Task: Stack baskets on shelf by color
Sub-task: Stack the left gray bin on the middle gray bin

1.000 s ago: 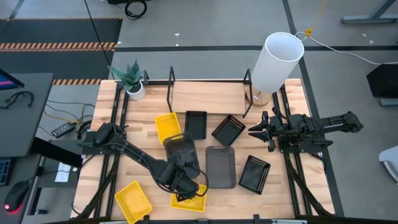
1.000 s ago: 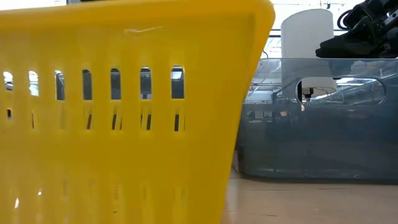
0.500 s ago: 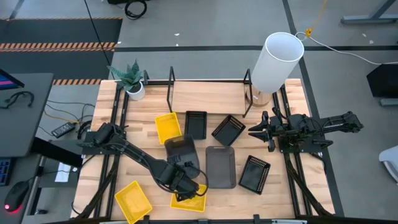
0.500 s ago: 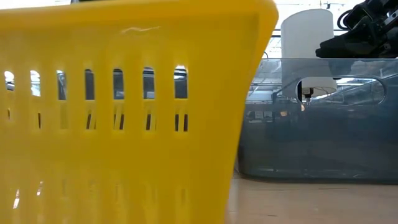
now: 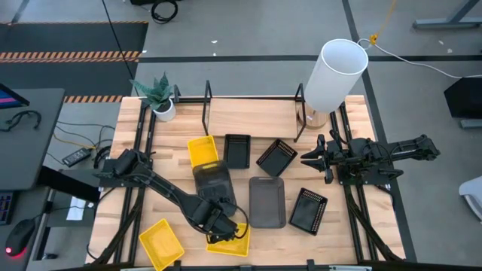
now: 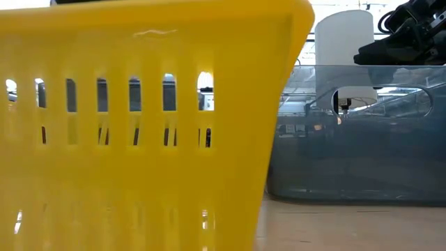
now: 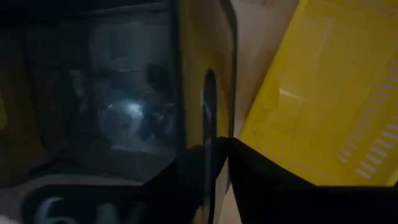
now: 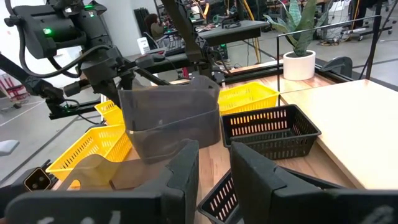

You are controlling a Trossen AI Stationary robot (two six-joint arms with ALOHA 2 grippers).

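Observation:
My left gripper (image 5: 218, 219) points down at the table's near middle, shut on a dark grey basket (image 5: 210, 181), which shows tilted up in the right wrist view (image 8: 171, 118). Beside it lies a yellow basket (image 5: 232, 242), filling the low view (image 6: 139, 139). Two more yellow baskets (image 5: 202, 150) (image 5: 160, 242), another grey basket (image 5: 267, 202) and three black baskets (image 5: 236, 150) (image 5: 276, 158) (image 5: 308, 211) lie on the table. The shelf (image 5: 252, 97) stands along the far edge. My right gripper (image 5: 316, 159) waits at the right, level, slightly open (image 8: 214, 168), holding nothing. My left gripper pinches the grey basket's end wall (image 7: 208, 118) by its handle slot, one finger on each side of the wall. The fingers (image 7: 249, 171) come from above, pointing down. The basket sits tilted; whether its lower edge touches the table does not show.
A tall white cylinder (image 5: 335, 71) stands at the far right by the shelf's post, and a potted plant (image 5: 160, 98) at the far left corner. Bare wood shows along the far side in front of the shelf.
The grey basket in my left gripper has swung a little toward the table's left and still stands at a slant to the table's edges. The yellow basket beside it has shifted slightly in the low view. My right arm has kept still.

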